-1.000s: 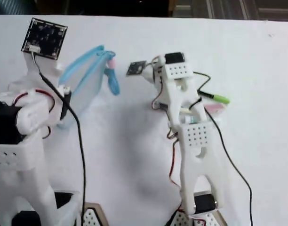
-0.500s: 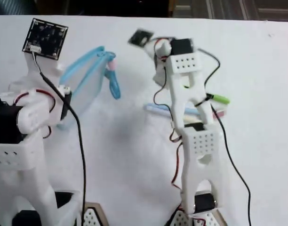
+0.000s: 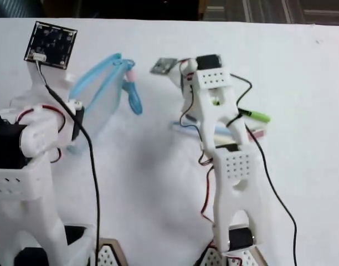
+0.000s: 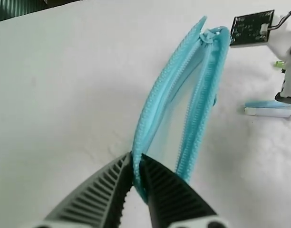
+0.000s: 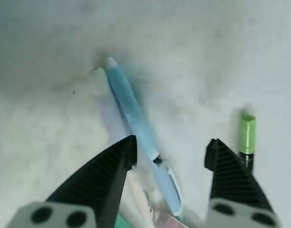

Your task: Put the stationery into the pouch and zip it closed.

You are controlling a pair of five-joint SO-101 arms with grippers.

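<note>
A light blue pouch (image 3: 100, 94) lies at the left of the table, its zipper (image 4: 157, 99) open and the mouth gaping. My left gripper (image 4: 137, 168) is shut on the near edge of the pouch's mouth. The stationery lies under and beside my right arm (image 3: 214, 111): a blue pen (image 5: 136, 123) next to a white stick (image 5: 105, 95), a green pen (image 5: 247, 133) and a pink item (image 3: 258, 132). My right gripper (image 5: 171, 145) hangs open above them, the blue pen running between its fingers, not touching.
The white table (image 3: 302, 61) has free room at the back and far right. Cables (image 3: 94, 183) trail from both arms. The blue pen (image 3: 183, 128) sticks out left of the right arm, and the green pen (image 3: 258, 116) to its right.
The right arm lifted off the stationery and swung toward the far side, then came partway back. The blue pen has come into sight. The left arm and pouch stayed put.
</note>
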